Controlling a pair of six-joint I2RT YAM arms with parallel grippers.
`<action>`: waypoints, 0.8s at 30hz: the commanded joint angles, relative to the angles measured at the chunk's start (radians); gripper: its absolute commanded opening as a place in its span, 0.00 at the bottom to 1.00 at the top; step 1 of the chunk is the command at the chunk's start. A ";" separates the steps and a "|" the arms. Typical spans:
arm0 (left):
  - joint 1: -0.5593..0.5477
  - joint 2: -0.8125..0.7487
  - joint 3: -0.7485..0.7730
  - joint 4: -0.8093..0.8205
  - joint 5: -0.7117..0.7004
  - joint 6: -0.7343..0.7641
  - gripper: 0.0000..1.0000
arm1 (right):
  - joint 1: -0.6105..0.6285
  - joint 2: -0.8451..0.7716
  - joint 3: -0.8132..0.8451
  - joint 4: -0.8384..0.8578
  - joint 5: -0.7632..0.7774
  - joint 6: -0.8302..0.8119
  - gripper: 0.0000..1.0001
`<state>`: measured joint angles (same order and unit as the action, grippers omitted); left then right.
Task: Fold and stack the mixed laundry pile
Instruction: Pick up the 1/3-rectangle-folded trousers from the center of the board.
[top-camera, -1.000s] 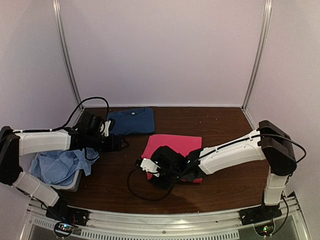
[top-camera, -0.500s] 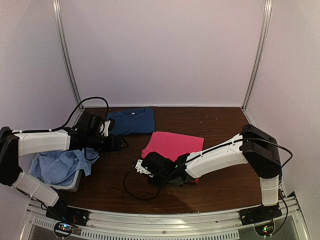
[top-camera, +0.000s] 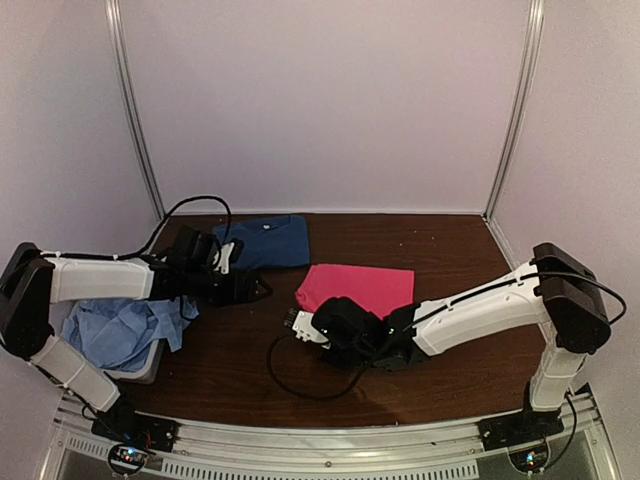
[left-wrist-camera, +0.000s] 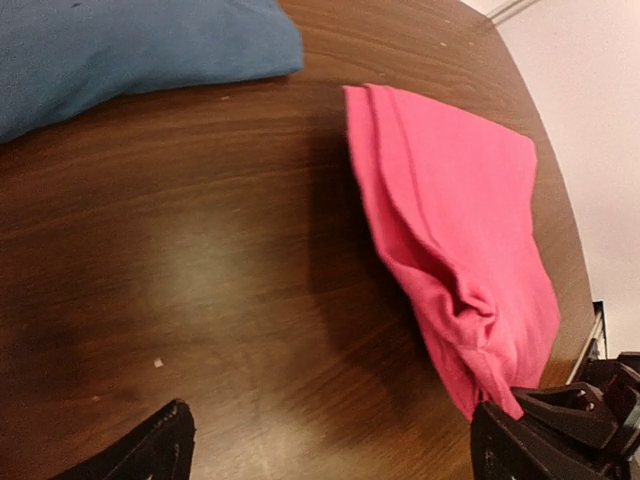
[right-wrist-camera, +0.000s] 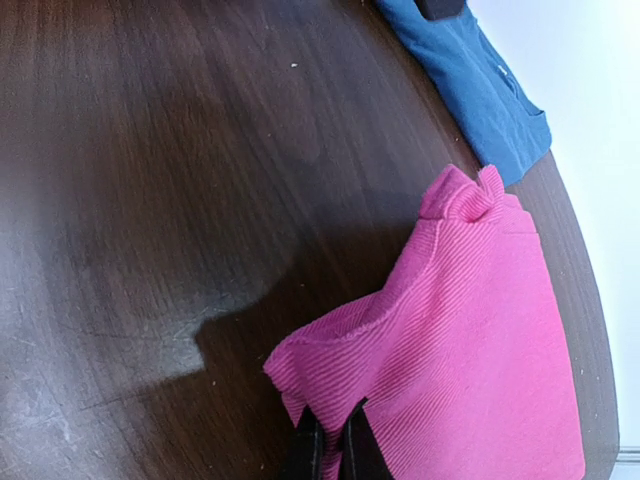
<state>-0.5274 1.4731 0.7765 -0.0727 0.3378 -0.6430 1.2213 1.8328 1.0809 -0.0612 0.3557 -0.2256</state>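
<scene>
While the right gripper (right-wrist-camera: 330, 448) is clamping shut on the pink shirt's (right-wrist-camera: 470, 330) near edge mid-worktop (top-camera: 450, 250), seemingly for a fold, the left gripper (top-camera: 260, 290) is hovering wide open nearby, empty; the T-shirt (top-camera: 265, 242) is lying folded at the far edge.

So the dark brown wooden table top (right-wrist-camera: 150, 200) under the right gripper (right-wrist-camera: 333, 432) is smooth, with visible grain, a soft sheen and a few fine scratches. The magenta-pink ribbed cloth shirt (right-wrist-camera: 480, 340) pinched between that gripper's matt black plastic fingers (right-wrist-camera: 312, 445) is a matt knit with fine ribs. Ahead of the left gripper (left-wrist-camera: 335, 445), the dark blue cloth T-shirt (left-wrist-camera: 120, 45) looks soft and matt, with a finer weave. Back behind that gripper, the pale light-blue cloth (top-camera: 120, 330) is thin and crinkly. The white plastic arm shells (top-camera: 95, 280) are smooth and slightly glossy, and the black cable (top-camera: 290, 385) looks rubbery.
</scene>
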 joint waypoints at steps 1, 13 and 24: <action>-0.053 0.059 0.076 0.131 0.078 -0.059 0.98 | -0.012 -0.030 -0.015 0.058 -0.012 -0.036 0.00; -0.200 0.338 0.200 0.255 0.126 -0.232 0.98 | -0.010 -0.052 -0.012 0.090 -0.049 -0.057 0.00; -0.255 0.498 0.191 0.496 0.181 -0.447 0.98 | -0.006 -0.096 0.009 0.113 -0.052 -0.082 0.00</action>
<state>-0.7650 1.9266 0.9562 0.2897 0.4911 -0.9958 1.2125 1.8027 1.0595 -0.0120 0.3107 -0.2893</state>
